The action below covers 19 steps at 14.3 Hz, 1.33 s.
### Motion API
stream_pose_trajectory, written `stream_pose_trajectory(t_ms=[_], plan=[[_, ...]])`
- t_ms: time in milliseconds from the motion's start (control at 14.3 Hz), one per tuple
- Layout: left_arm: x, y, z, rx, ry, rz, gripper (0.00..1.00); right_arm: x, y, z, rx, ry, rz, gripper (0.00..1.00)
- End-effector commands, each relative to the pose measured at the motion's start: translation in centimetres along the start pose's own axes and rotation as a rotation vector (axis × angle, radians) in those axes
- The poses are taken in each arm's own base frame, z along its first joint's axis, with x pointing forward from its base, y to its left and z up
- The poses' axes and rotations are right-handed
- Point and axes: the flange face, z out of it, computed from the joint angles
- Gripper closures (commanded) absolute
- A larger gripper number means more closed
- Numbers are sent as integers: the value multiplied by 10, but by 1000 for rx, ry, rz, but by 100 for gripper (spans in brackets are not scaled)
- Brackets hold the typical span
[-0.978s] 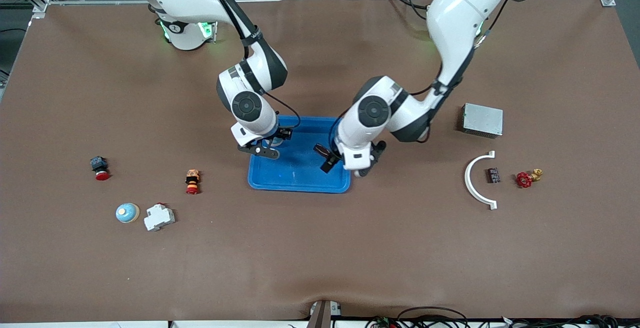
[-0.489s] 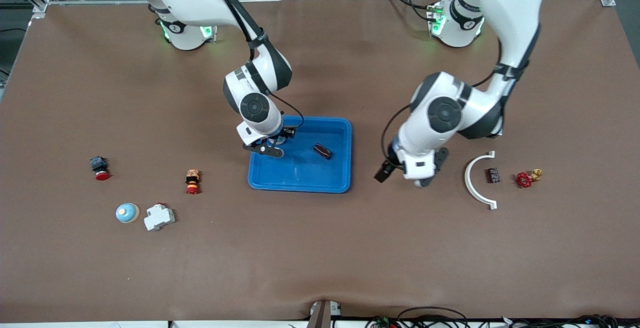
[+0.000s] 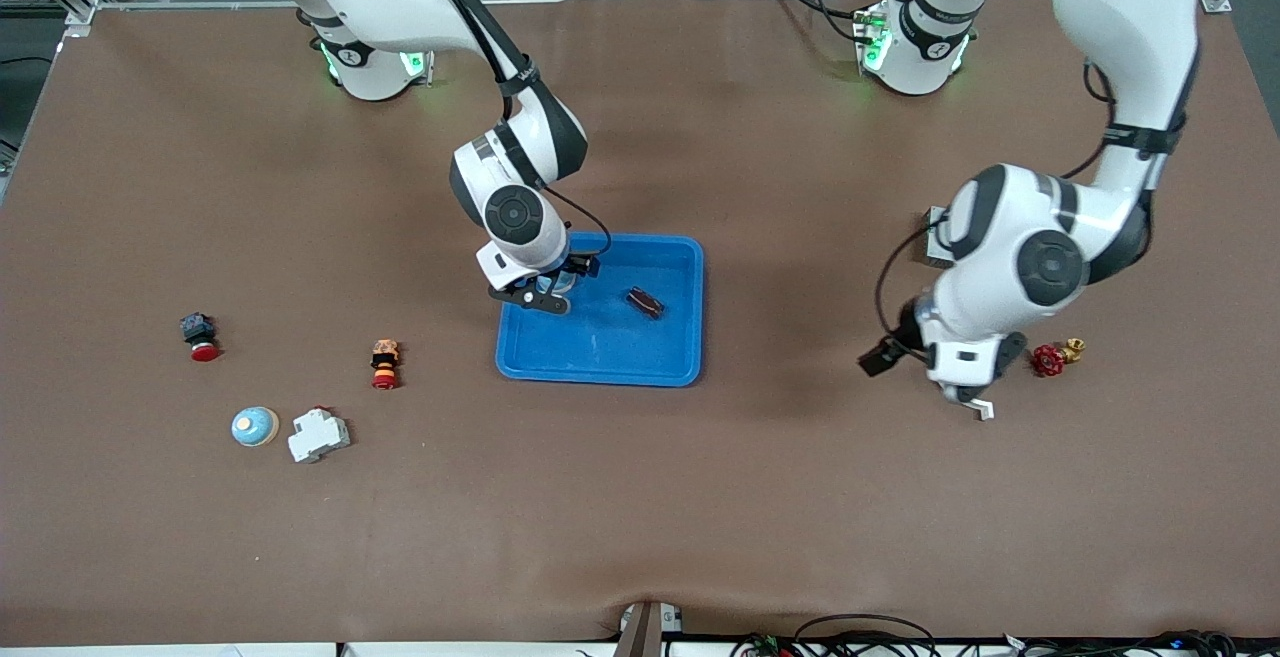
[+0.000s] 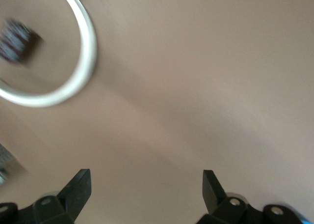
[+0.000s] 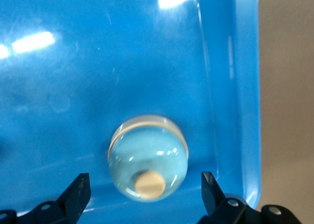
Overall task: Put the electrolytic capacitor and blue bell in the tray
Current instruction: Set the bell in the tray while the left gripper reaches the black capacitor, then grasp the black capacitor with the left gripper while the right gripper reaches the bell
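The counter (image 3: 640, 497) carried the blue tray (image 3: 600, 362) at its middle. The right end effector (image 3: 545, 289) hung low over the tray's corner toward the right arm's end, fingers apart, the blue bell (image 5: 147, 157) lying free between them. The electrolytic capacitor (image 3: 645, 302) lay in the tray, apart from the bell. The left end effector (image 4: 147, 184), fingers apart and empty, was over bare table beside the white curved piece (image 4: 59, 81).

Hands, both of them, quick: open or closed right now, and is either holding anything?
Left hand: open, empty, over bare table by the white arc.
Right hand: open, straddling the blue bell in the tray.
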Motion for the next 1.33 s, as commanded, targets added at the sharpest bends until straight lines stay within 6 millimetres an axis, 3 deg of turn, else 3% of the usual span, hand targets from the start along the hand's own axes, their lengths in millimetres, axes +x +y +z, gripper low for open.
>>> stream_pose_trajectory(t_ms=[0,209,349,628,838,978,1117,1257], plan=[[19,-30,0,20,0,76,0,-14,-5,-39,-4,-27,21,0],[58,-71,9,22,-14,156,0,3,20,-90,-20,-31,30,0],[85,-98,28,47,8,166,0,18,40,-107,-65,6,-35,0],[88,-107,52,98,41,231,0,59,89,-134,-72,30,-142,0],[109,-131,70,95,71,226,0,108,149,-147,-43,21,-293,0],[102,-129,83,90,66,238,0,138,189,-152,-25,25,-406,0],[98,-132,90,101,63,257,0,162,216,-172,-8,58,-483,0],[96,-140,98,124,91,300,12,187,246,-184,-1,84,-559,0]])
